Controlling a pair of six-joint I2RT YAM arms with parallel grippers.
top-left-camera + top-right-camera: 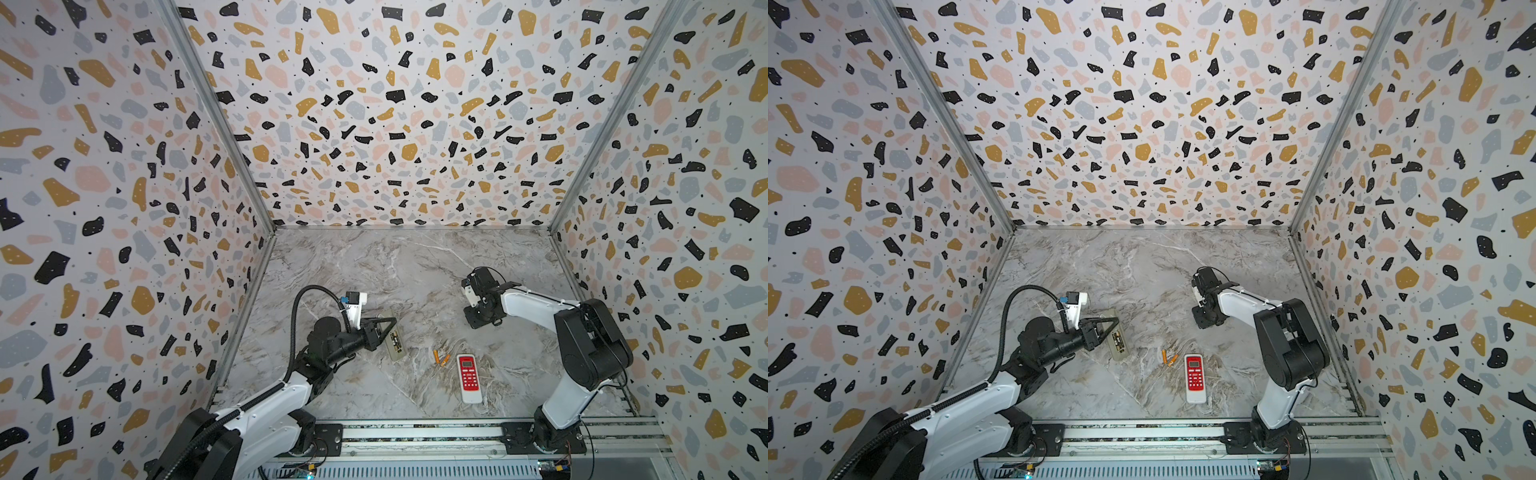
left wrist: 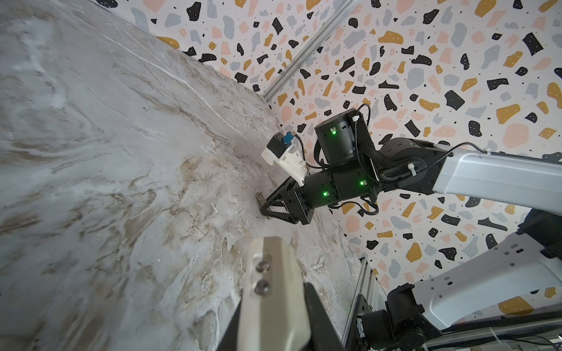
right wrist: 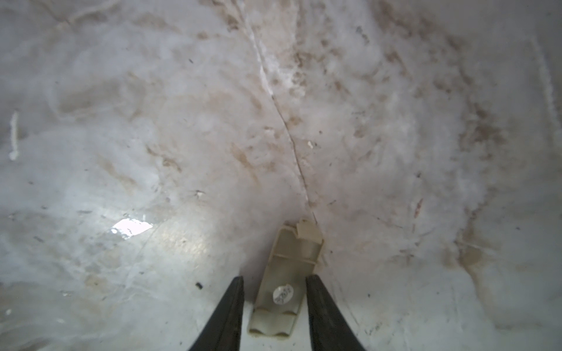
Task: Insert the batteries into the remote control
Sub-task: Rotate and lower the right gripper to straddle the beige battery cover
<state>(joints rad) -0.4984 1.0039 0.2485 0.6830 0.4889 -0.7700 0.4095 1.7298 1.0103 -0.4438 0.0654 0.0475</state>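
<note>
Orange batteries (image 1: 439, 358) lie close together on the table (image 1: 374, 266), just at 10 o'clock from the red remote (image 1: 469, 378). At their 10 o'clock, the left gripper (image 1: 388, 329) is closed tight on a beige remote (image 1: 398, 353). No batteries sit in its open back. At 1 o'clock, the right gripper (image 3: 275, 277) points down, its fingers partly apart around a beige lid (image 3: 289, 255).

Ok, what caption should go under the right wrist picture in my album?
Open right gripper straddles the cover, lying inside up on the table.
</note>
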